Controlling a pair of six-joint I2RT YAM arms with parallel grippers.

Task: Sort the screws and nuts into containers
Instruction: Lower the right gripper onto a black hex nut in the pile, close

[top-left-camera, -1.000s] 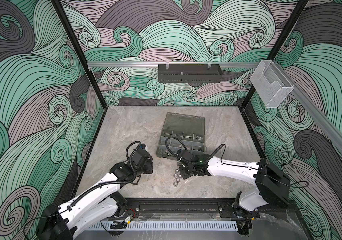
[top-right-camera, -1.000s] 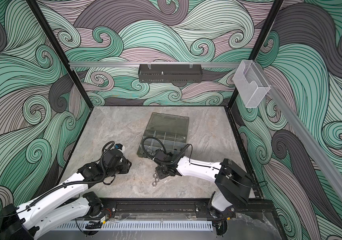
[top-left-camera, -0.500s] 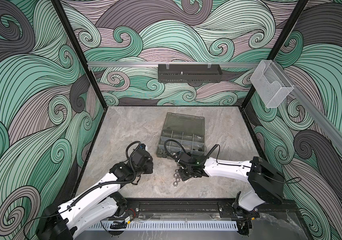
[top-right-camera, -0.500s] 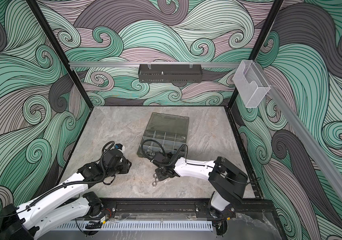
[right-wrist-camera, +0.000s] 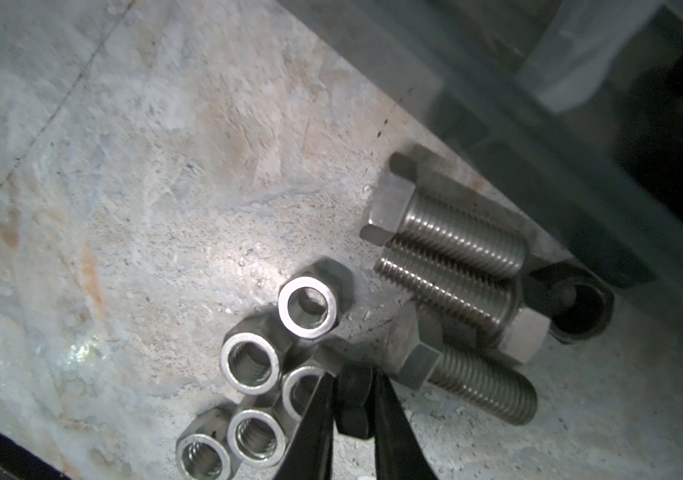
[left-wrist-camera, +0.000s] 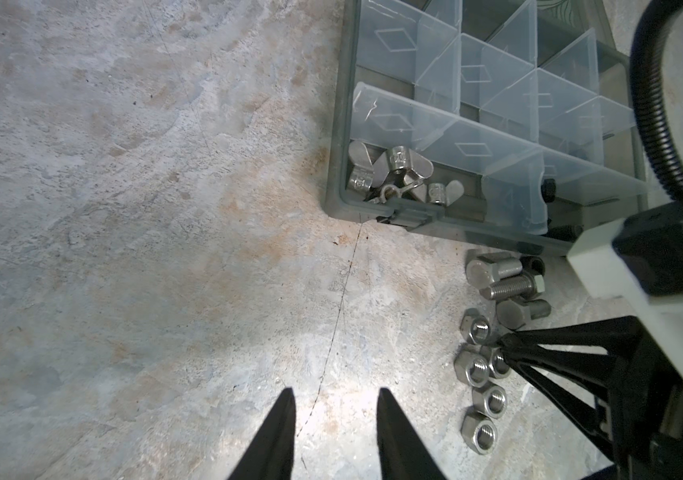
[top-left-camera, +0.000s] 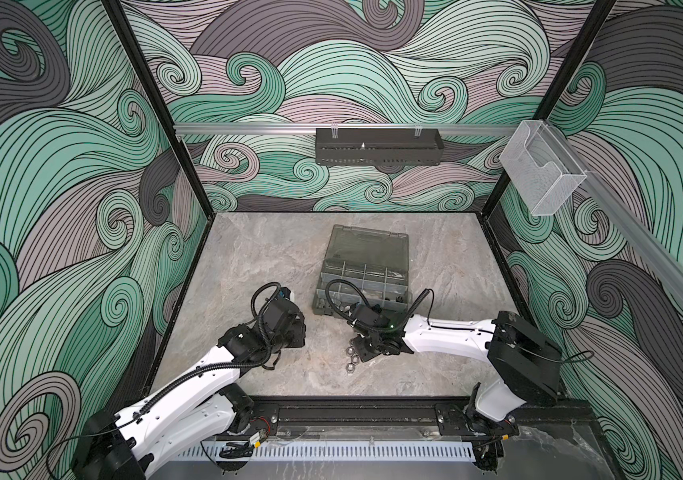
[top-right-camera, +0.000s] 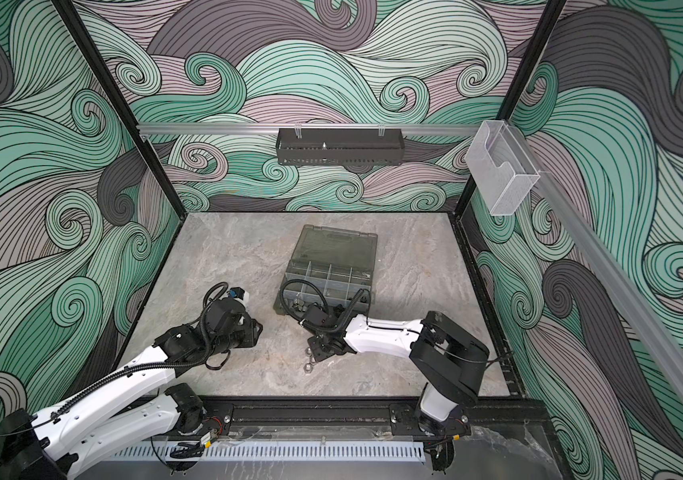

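Note:
Several silver nuts (right-wrist-camera: 250,365) lie clustered on the stone table, also seen in the left wrist view (left-wrist-camera: 474,370) and in a top view (top-left-camera: 350,367). Three silver screws (right-wrist-camera: 452,232) lie beside them (left-wrist-camera: 514,286), close to the grey case. My right gripper (right-wrist-camera: 352,376) stands in this pile, shut on a black nut (right-wrist-camera: 354,407) held on edge. It shows in both top views (top-left-camera: 358,347) (top-right-camera: 314,347). A second black nut (right-wrist-camera: 576,307) rests against the case. The containers (left-wrist-camera: 477,137) sit just behind. My left gripper (left-wrist-camera: 334,392) hovers open over bare table, left of the pile (top-left-camera: 296,332).
The organizer case (top-left-camera: 322,274) lies open with its lid (top-left-camera: 366,245) folded back. Silver wing nuts (left-wrist-camera: 393,166) fill one corner compartment. A black perforated tray (top-left-camera: 377,145) and a clear holder (top-left-camera: 541,174) hang on the walls. A black rail (top-left-camera: 352,411) runs along the front edge.
My right gripper has closed on the black nut, and its arm has drawn in toward the pile. The left arm has not moved.

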